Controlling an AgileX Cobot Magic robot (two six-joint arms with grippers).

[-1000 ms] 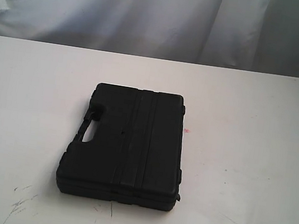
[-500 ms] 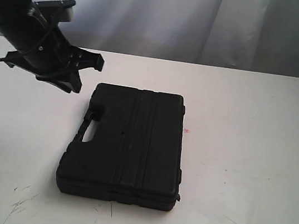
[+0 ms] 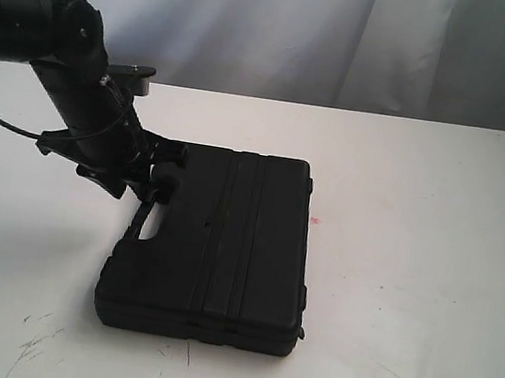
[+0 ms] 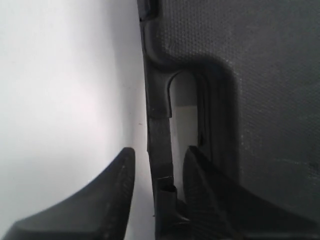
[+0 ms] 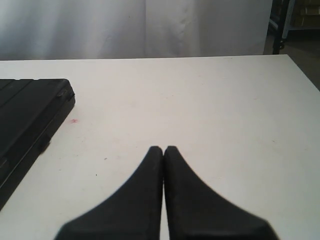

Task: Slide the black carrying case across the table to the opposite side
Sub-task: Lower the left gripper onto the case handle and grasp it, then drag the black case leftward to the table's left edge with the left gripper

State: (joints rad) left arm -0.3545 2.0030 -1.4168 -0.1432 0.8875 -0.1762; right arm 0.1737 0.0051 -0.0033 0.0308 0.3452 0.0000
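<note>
Left gripper: spread astride handle, one finger in its slot; probably for dragging.
Case: flat on table, handle edge at left gripper.
Right gripper: pressed together, well clear, idle.

Readable text: none | black carrying case: no legible label or brand | counter: no legible print

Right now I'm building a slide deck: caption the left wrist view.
Open left claw straddles the handle of the black carrying case on the white table.
</note>
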